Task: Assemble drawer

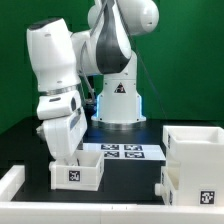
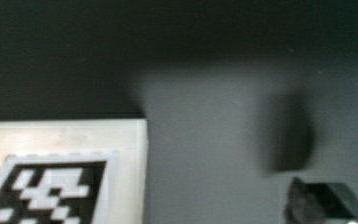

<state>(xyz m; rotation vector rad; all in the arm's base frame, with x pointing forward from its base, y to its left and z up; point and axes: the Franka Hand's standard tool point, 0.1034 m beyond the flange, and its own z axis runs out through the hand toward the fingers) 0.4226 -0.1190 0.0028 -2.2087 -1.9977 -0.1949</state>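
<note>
Gripper (image 1: 66, 158) hangs directly above the drawer (image 1: 78, 173) near the bench's front edge; jaw state cannot be told.

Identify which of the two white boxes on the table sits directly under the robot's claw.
The small shallow drawer on the exterior view's left, right beneath the claw. The large tall box stands apart on the exterior view's right, well away from the arm.

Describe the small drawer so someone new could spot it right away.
On the dark table, find the gripper near the exterior view's left. The drawer sits right beneath it: shallow, white, tagged in front, far smaller than the tall box at the right.
</note>
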